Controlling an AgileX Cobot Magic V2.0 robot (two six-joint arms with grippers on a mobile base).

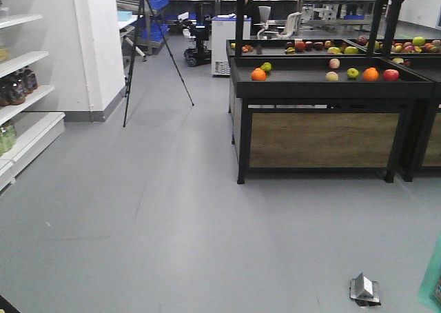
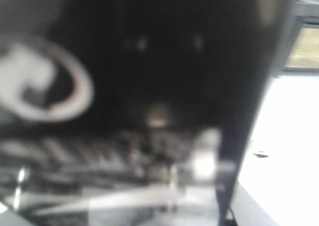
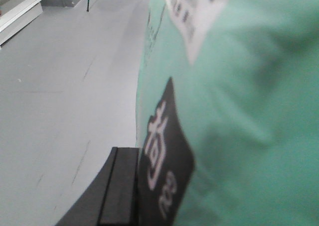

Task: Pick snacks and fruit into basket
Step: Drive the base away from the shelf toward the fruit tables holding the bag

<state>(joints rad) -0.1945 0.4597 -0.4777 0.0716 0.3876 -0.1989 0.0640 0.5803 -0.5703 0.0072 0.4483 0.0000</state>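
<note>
Evenly lit, soft shadow beneath the display stand point(image 1: 324, 89); left wrist view dark, smeared; teal pouch point(image 3: 239, 111) defocused close-up.

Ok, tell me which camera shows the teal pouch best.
The right wrist view: the teal pouch fills most of the frame, close enough to show its white label and dark printed patch. The exterior front view catches only a sliver of the pouch at the bottom right edge. The left wrist view shows none of it.
</note>
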